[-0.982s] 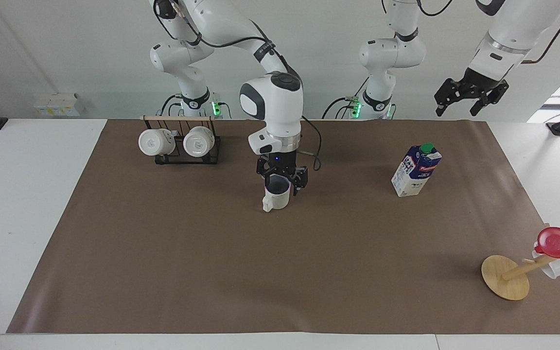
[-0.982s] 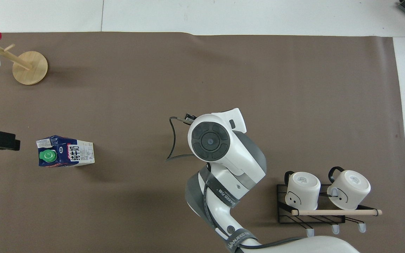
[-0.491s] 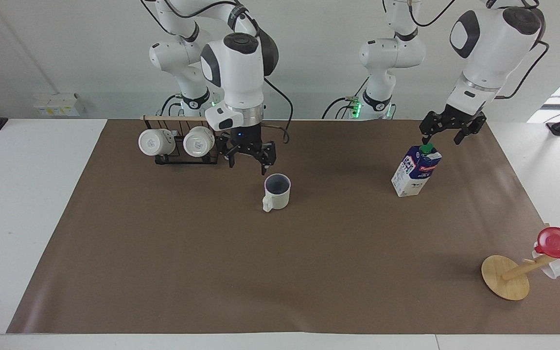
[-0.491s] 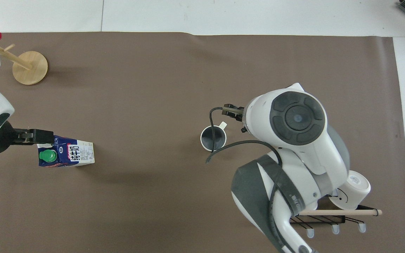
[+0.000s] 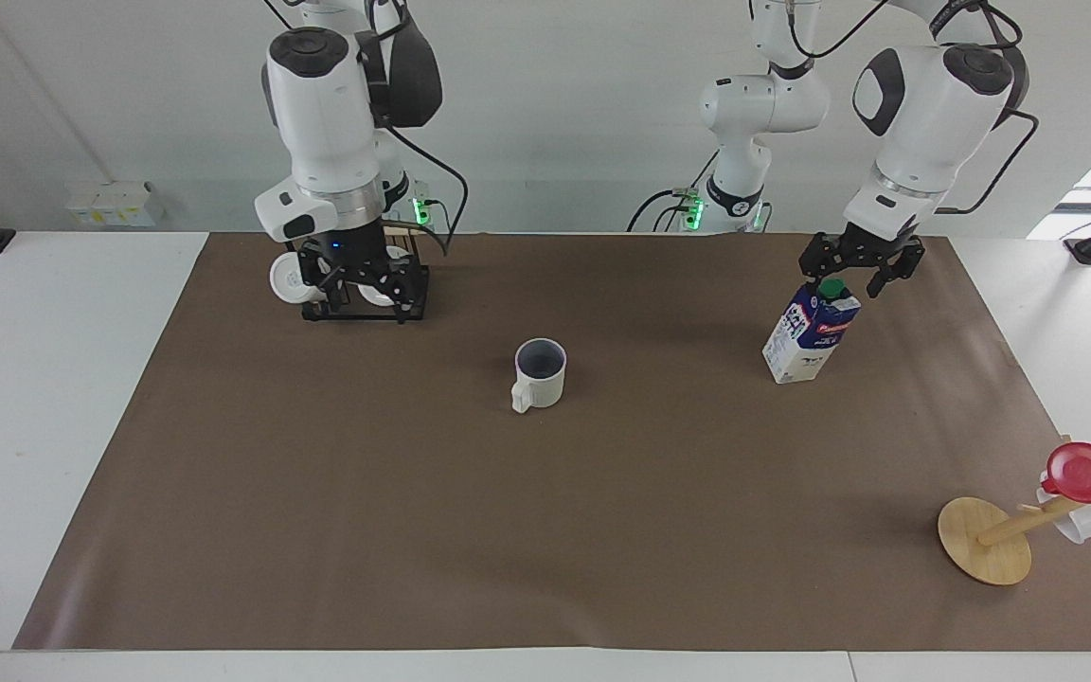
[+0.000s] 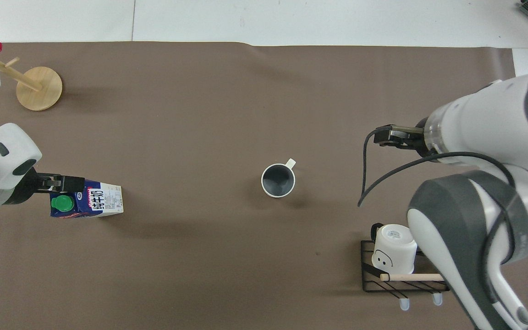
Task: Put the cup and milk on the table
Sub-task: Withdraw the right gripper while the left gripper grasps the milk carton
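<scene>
The cup point(image 6: 278, 180) stands upright in the middle of the brown sheet point(image 6: 245, 101), its handle pointing to about 1 o'clock. From the cup, the milk carton point(image 6: 85, 204) is at 9 o'clock — well apart. The left gripper point(image 6: 64, 182) is over the carton's top by the green cap point(image 6: 62, 202). At 4 o'clock from the cup is a black rack point(image 6: 401, 275) holding a white mug point(image 6: 393, 247). The right gripper point(image 6: 390, 136) is at 2 o'clock. At 10 o'clock — a wooden stand point(image 6: 38, 87).

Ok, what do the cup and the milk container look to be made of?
The cup: probably glazed ceramic, judging by its smooth off-white outside, grey-blue inside and thick wall. The milk: likely coated paperboard, given its folded gable top and printed faces, with a green cap that looks plastic.
</scene>
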Motion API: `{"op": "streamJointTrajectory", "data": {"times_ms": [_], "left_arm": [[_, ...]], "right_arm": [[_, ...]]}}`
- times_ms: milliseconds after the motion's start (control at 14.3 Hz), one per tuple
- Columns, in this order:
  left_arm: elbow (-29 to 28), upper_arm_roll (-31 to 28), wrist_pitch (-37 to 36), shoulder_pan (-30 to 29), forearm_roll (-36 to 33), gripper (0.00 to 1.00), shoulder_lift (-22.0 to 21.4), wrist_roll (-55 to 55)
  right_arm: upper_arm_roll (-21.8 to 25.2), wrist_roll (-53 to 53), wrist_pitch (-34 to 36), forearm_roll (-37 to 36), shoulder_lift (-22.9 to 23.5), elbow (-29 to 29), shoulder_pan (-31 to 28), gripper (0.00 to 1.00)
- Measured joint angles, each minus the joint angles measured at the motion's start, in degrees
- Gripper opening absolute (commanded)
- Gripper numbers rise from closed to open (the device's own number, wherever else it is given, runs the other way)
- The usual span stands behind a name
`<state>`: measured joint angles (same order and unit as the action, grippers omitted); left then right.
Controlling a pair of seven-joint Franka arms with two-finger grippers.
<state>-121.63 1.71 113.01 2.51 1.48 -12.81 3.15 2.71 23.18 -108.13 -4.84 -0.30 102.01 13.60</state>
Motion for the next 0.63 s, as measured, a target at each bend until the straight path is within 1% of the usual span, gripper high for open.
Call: {"op": "streamJointTrajectory", "data": {"times_ms": [351, 491, 631], "left_arm": [[-5.57, -0.58, 4.60, -0.85, -0.01, 1.00, -1.56, 1.47], [-8.35, -0.61, 6.72, -1.19, -0.02, 1.00, -2.45, 1.51], [-10.75, -0.61, 8.79, -1.34, -0.02, 1.00, -3.22, 1.59]], "right_arm": [[0.29, -11.44, 0.92, 0.09, -1.69, 0.01, -7.93, 1.00], [0.34, -14.38, 0.92, 0.20, -1.78, -0.37, -9.83, 1.00], [0.35, -15.09, 1.72, 0.24, -2.03, -1.78, -10.49, 1.00]]}}
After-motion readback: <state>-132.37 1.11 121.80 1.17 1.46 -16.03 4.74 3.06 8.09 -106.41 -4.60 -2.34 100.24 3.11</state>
